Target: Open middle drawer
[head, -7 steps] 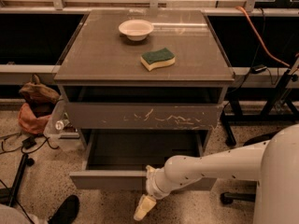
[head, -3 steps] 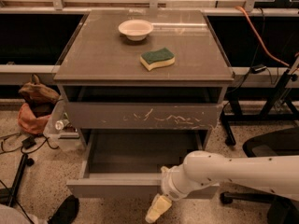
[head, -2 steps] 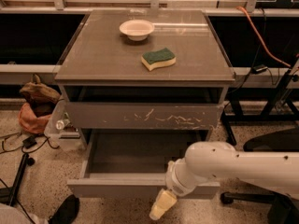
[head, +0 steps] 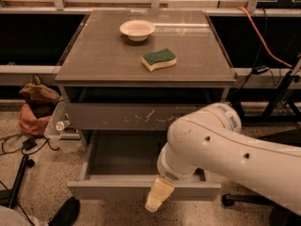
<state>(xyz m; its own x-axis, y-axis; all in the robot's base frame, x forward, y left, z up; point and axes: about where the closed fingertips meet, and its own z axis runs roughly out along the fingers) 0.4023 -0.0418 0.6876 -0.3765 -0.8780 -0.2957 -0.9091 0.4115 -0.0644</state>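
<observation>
Arm (head: 235, 145): white and thick; it comes in from the lower right and fills the space right of and above the gripper; its round wrist sits directly above the gripper
Cabinet (head: 103, 55): grey-brown with a flat top; it stands behind and above the gripper
Floor (head: 37, 182): speckled; it lies below and to both sides of the gripper
Middle drawer (head: 108, 189): pulled well out of the cabinet; its plain front runs left and right of the gripper at the gripper's own height; the open tray shows just behind and to the left
Scratched drawer (head: 117, 116): pushed in, with white marks across its front; it sits above the gripper, up and to the left
Bag (head: 37, 107): brown and orange, on the floor; far left of the gripper and higher in the view
Gripper (head: 157, 196): cream-coloured; it hangs from the wrist over the front of the middle drawer, right of that front's centre, pointing down at the floor; it is spread; I cannot tell whether it touches the front
Sponge (head: 159, 59): green over yellow, on the cabinet top; almost straight above the gripper, well apart
Bowl (head: 137, 29): white, on the cabinet top; beyond the sponge, slightly left of the gripper's line
</observation>
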